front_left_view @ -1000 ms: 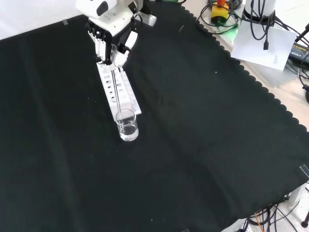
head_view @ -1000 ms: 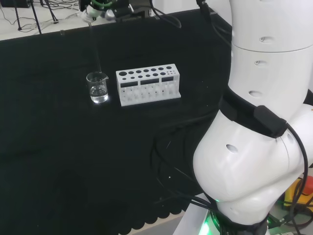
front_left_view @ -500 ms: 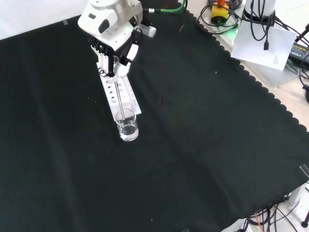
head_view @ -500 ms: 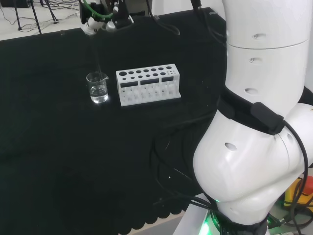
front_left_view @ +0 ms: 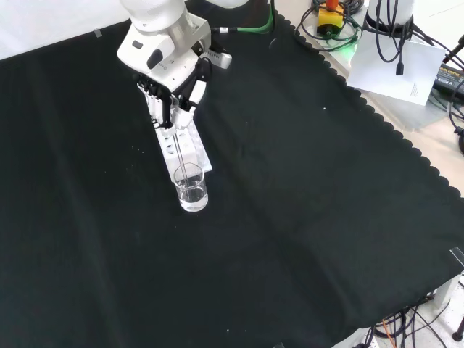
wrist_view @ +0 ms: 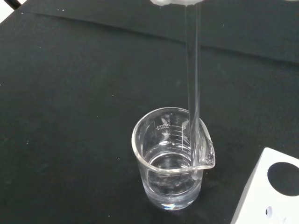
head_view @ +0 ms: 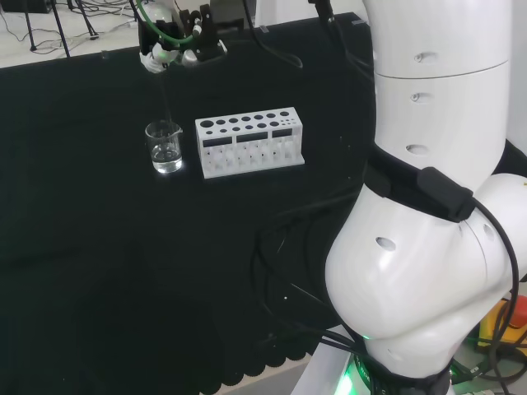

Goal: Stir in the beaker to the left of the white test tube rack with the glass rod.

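Note:
A small clear glass beaker (head_view: 165,146) (front_left_view: 192,190) (wrist_view: 172,161) with a little clear liquid stands on the black cloth, just left of the white test tube rack (head_view: 250,141) (front_left_view: 183,145) in the head view. The hand (front_left_view: 171,93) (head_view: 169,49) hangs above the beaker, its fingers curled round the top of a thin glass rod (front_left_view: 178,151) (wrist_view: 192,84) (head_view: 165,99). The rod points straight down. In the wrist view its lower end dips inside the beaker near the spout and into the liquid.
The arm's big white links (head_view: 428,206) stand at the right of the head view, with black cables (head_view: 288,247) on the cloth beside them. Papers and cables (front_left_view: 391,51) lie beyond the cloth's scalloped edge at the front view's upper right.
The hand has come down with the rod, lower and a little right in the head view. The rod's tip has sunk deeper into the beaker. Beaker and rack have stayed put.

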